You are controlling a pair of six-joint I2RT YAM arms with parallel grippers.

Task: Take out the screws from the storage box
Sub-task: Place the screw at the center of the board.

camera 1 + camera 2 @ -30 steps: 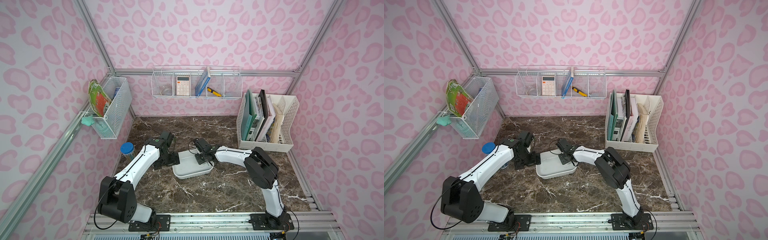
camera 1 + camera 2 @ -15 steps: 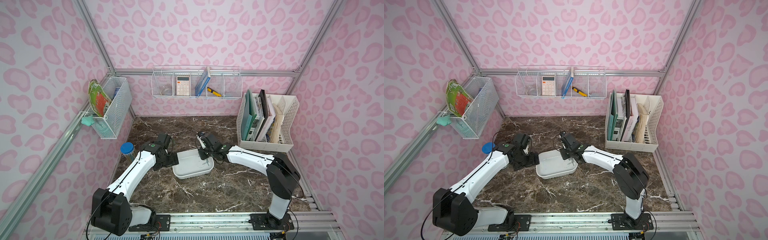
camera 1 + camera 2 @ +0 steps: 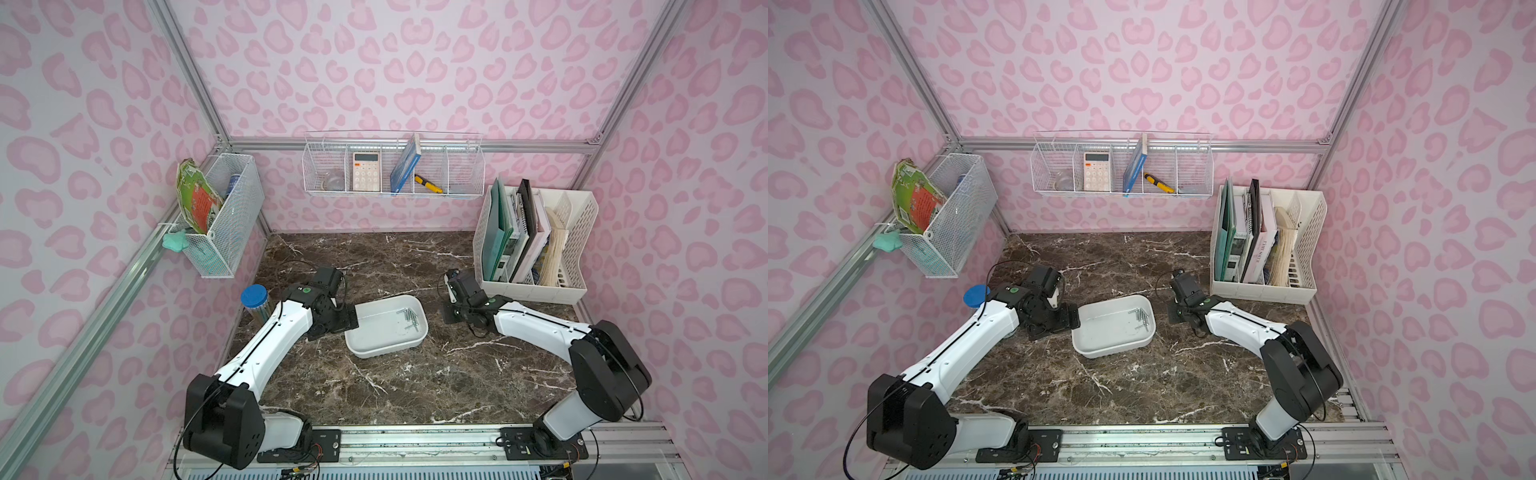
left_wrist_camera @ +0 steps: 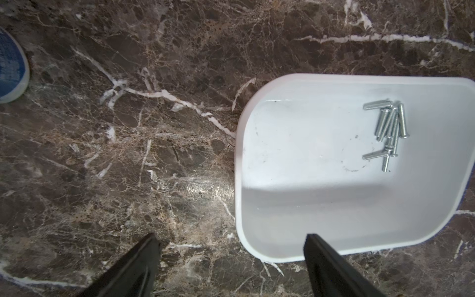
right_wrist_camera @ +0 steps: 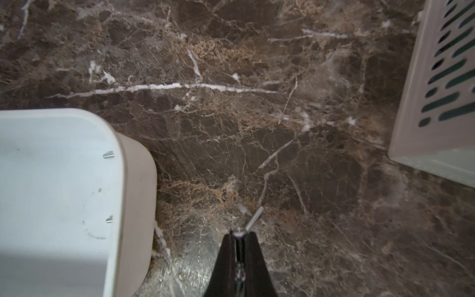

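— Right gripper (image 5: 239, 232) status?
— Mine's clenched on one screw (image 5: 255, 218), shank poking out past the tips. A second ago I was over the box (image 3: 376, 332); now I'm out over bare worktop (image 5: 231, 128), near the file organizer (image 5: 437, 133). So one's out and needs setting down.
— Rest?
— Remaining screws (image 4: 388, 131) are heaped at one end of the box: slim, shiny metal, small heads. Box is smooth white plastic with rounded corners, scuffed. Worktop is dark, veined, glossy. Left gripper (image 4: 231, 237) is spread wide at the box rim, holding nothing.

one storage box (image 4: 239, 180), about eight screws (image 4: 388, 126)
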